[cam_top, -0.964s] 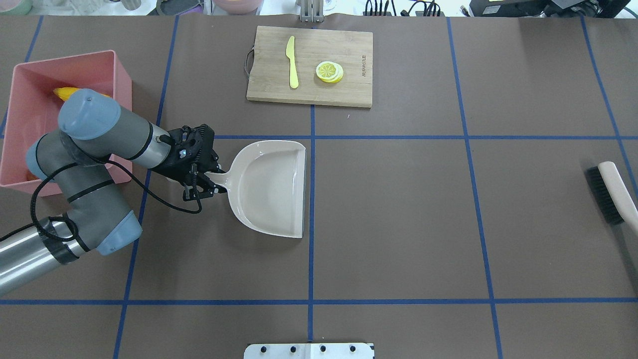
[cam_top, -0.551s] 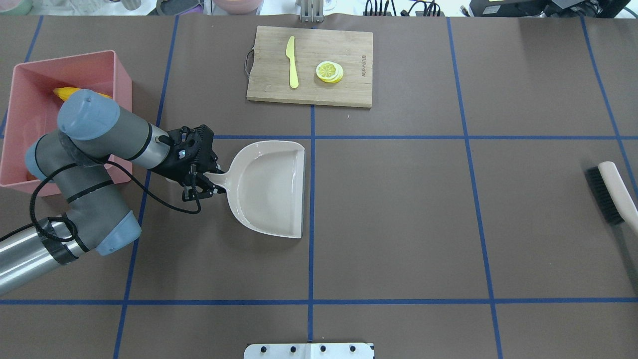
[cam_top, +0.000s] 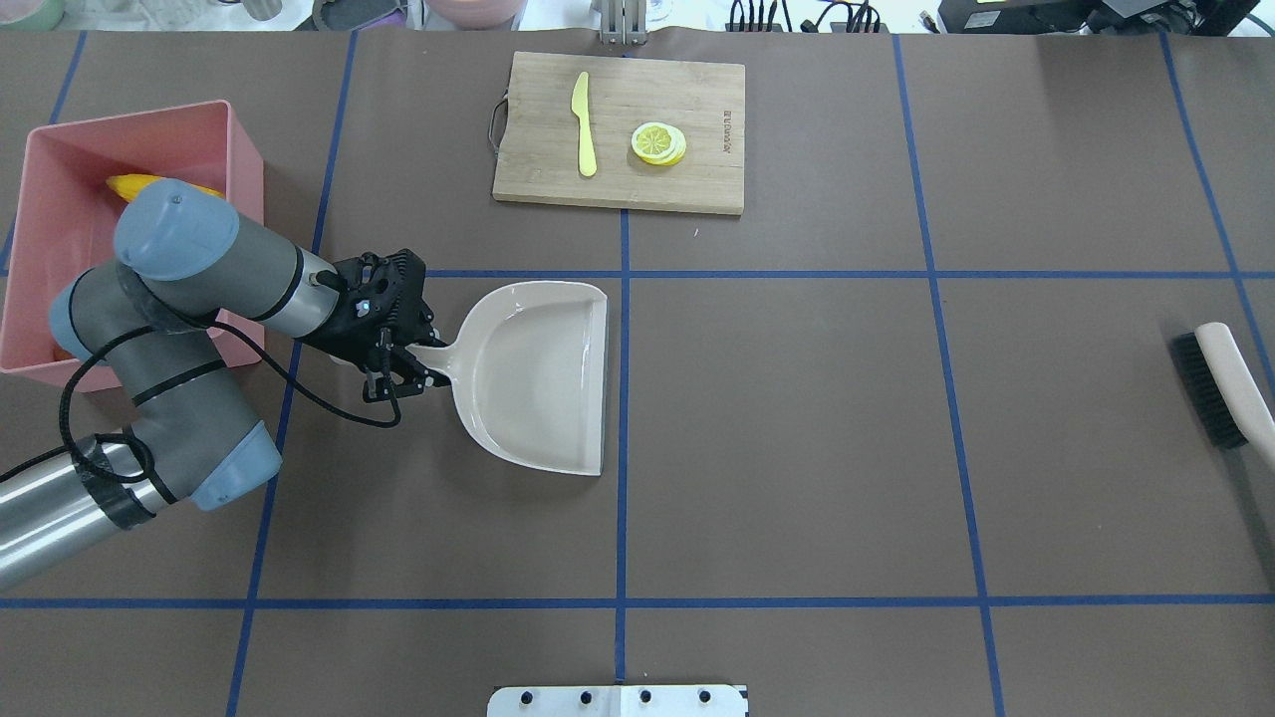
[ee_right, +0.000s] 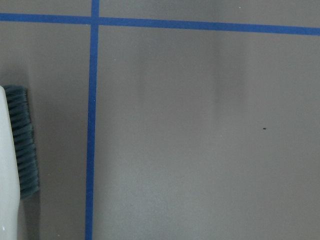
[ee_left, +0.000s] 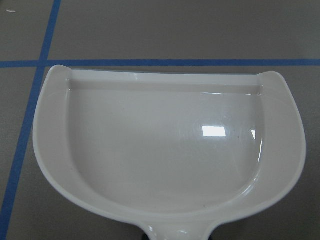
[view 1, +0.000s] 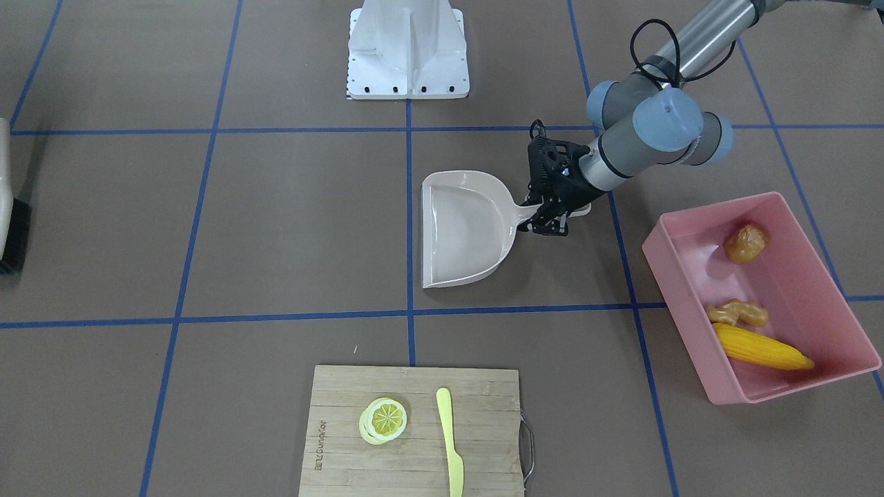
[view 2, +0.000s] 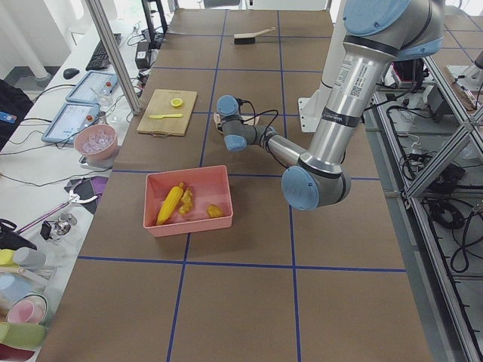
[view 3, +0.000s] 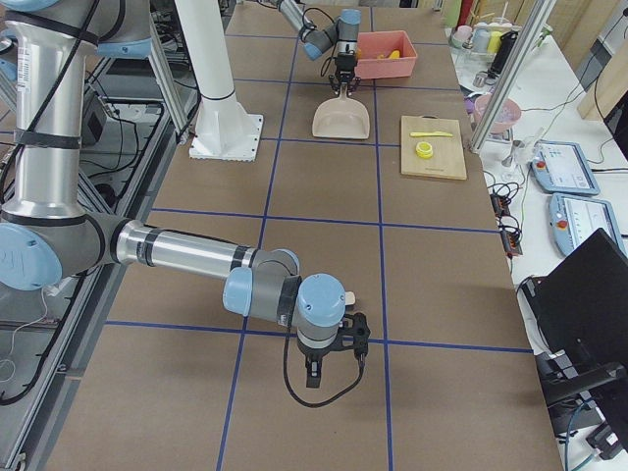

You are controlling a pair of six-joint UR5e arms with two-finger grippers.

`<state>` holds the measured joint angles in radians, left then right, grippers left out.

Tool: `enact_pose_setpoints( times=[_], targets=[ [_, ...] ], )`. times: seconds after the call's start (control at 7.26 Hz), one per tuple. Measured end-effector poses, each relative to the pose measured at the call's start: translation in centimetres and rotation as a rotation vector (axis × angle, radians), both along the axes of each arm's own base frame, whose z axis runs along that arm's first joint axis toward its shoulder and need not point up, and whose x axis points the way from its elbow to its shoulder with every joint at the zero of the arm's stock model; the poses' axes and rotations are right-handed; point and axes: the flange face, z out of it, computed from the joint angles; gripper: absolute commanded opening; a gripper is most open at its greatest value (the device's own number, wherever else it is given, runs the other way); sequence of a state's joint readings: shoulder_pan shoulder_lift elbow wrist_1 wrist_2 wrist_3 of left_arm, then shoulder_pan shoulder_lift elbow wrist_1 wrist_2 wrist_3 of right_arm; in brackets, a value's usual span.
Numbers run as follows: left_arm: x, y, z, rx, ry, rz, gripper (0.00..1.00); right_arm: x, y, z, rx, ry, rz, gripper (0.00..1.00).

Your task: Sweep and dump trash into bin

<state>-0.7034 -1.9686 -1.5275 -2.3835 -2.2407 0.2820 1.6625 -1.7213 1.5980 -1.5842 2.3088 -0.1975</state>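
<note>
**Trash binned; empty dustpan gripped on the table.**
We find the corn cob [view 1: 760,351], ginger root [view 1: 737,313] and potato [view 1: 746,243] inside the bin [view 1: 794,283]. The left end effector [view 1: 552,219] is clamped on the handle of the dustpan [view 1: 463,235], which appears to rest on the table [view 1: 276,228], though contact is unclear. The right end effector is open and empty. Risk: withdrawing before release would drag the pan, and the left arm [cam_top: 199,269], beside the bin, could knock it.

Left of centre: left gripper [cam_top: 410,364] clamped on dustpan [cam_top: 538,373] handle, mouth facing right. Upper left: bin [cam_top: 249,169] holding corn [cam_top: 129,183]. Top centre: board [cam_top: 687,184] with knife [cam_top: 584,124], lemon [cam_top: 657,142]. Right edge: brush [cam_top: 1220,388].
</note>
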Motion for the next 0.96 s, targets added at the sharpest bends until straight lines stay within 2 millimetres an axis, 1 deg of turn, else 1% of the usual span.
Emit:
enact_pose_setpoints(
  times=[0.14, 0.41, 0.55, 0.69, 0.83, 0.96],
  targets=[
    [0.0, -0.1, 0.2, -0.001, -0.006, -0.009, 0.97, 0.0, -0.2, 0.0, 0.002, 0.003, -0.002, 1.00],
    [-0.3, -0.3, 0.5, 0.004, -0.014, -0.031, 0.98, 0.0, -0.3, 0.1, 0.013, 0.007, -0.003, 1.00],
    [-1.0, 0.0, 0.6, 0.009, -0.012, -0.041, 0.98, 0.0, -0.2, 0.5, 0.019, 0.007, -0.004, 1.00],
    [-2.5, 0.4, 0.6, 0.015, -0.007, -0.056, 0.98, -0.1, -0.2, 0.6, 0.025, 0.007, -0.004, 1.00],
    [-4.8, 0.6, 0.5, 0.020, -0.001, -0.083, 0.98, -0.1, -0.3, 0.6, 0.029, 0.007, -0.004, 1.00],
    [-7.7, 0.2, 0.6, 0.022, -0.002, -0.129, 0.98, 0.0, -0.4, 0.4, 0.033, 0.007, -0.003, 1.00]
  ],
)
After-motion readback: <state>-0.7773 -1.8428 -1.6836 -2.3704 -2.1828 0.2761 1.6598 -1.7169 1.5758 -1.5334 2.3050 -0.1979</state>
